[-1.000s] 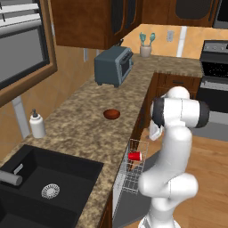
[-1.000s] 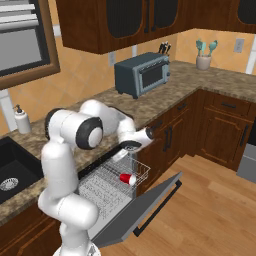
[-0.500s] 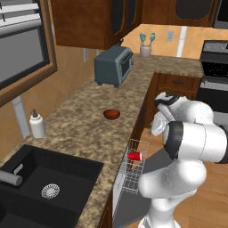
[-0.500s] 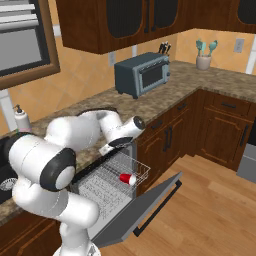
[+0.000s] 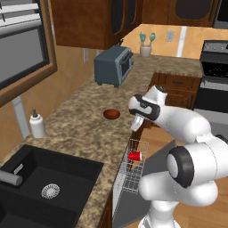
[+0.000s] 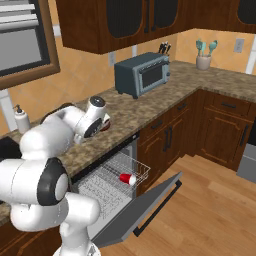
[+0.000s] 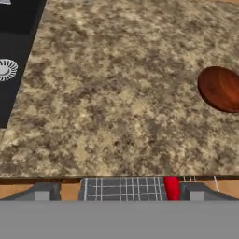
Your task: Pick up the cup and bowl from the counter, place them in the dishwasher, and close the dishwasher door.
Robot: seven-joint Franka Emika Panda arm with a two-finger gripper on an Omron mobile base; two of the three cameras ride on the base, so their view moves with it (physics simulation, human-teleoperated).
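Note:
The red cup [image 5: 134, 156] lies on its side in the dishwasher's wire rack [image 5: 132, 173], also seen as the cup [image 6: 127, 178] above the dropped-down door [image 6: 145, 207]. On the granite counter [image 5: 84, 129] sits the dark reddish-brown bowl [image 5: 111, 114]. My gripper [image 5: 135, 124] hangs over the counter's front edge, a little right of the bowl, pointing down. In the hand view the gripper [image 7: 119, 192] is open with nothing between its fingers. There the bowl [image 7: 221, 88] lies at the right, and the cup [image 7: 171, 187] peeks up at the bottom.
A grey toaster oven [image 5: 113, 67] stands further along the counter, and a utensil holder [image 5: 145, 50] is in the corner. The black sink [image 5: 40, 182] and a soap bottle [image 5: 37, 125] are at the near left. The range [image 5: 213, 75] is at the right.
The arm has swung up from the dishwasher rack to over the counter edge near the bowl. The cup stays lying in the rack.

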